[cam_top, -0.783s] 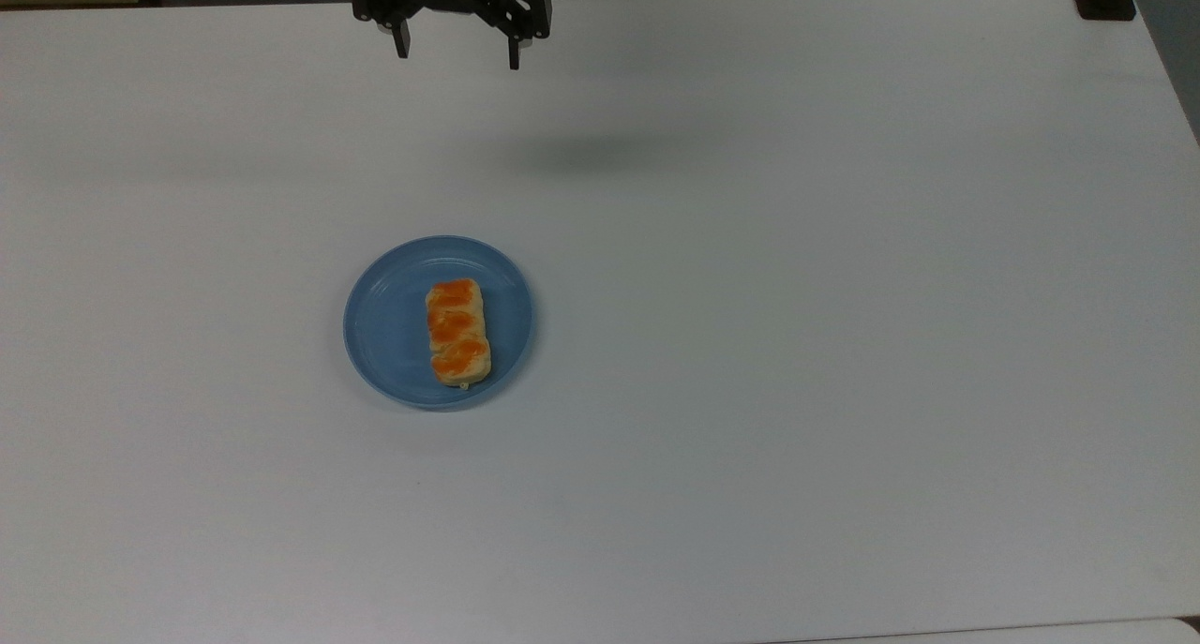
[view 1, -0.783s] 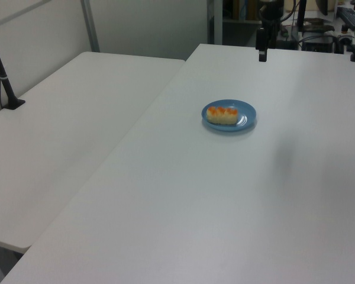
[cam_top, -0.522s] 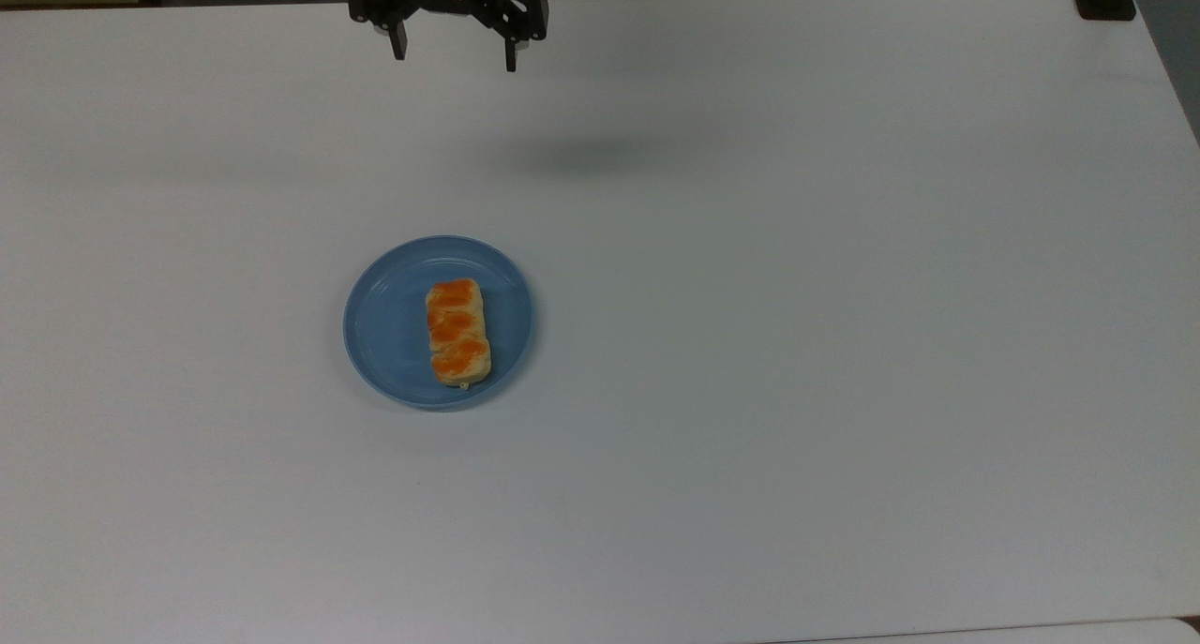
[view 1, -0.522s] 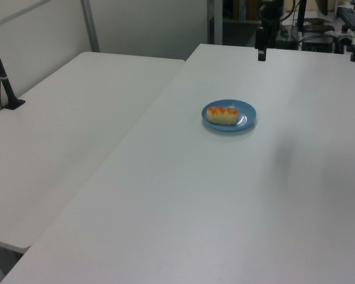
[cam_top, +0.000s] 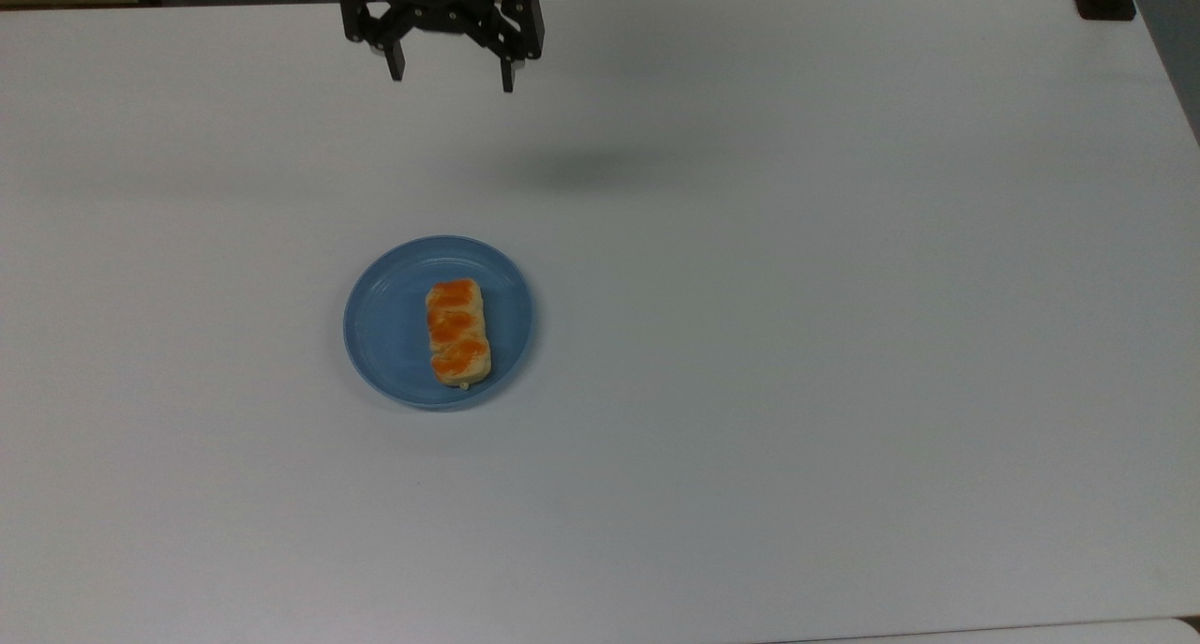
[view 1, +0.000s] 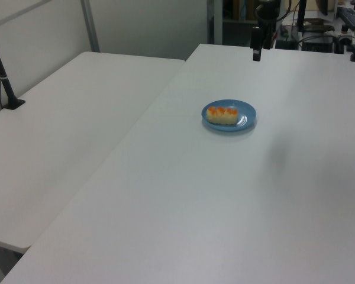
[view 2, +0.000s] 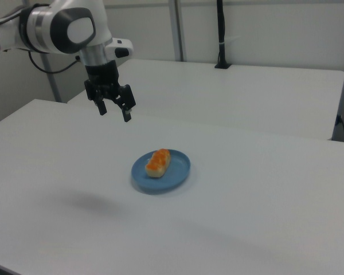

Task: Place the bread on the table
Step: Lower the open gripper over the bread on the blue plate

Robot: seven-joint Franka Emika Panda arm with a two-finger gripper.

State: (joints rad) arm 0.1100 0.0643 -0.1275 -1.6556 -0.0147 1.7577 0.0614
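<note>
One bread (cam_top: 458, 332) lying on a blue plate (cam_top: 384, 325), plain white table (cam_top: 797, 344) beneath, gripper (cam_top: 452, 75) hovering well apart with fingers spread wide, second white table (view 2: 264, 91) beyond.

Large white matte tabletop (cam_top: 844, 344), plain and smooth, with a round blue plate (cam_top: 384, 330) lying flat on it toward the top view's left of centre and a soft dark shadow patch (cam_top: 581, 168) farther up. Butted against a second white tabletop (view 1: 65, 130) along the left view's left side, carrying a black post (view 1: 3, 77) near its far edge, possibly clamped there. Otherwise bare white surface around the plate in the left view (view 1: 246, 125) and the right view (view 2: 178, 175).
</note>
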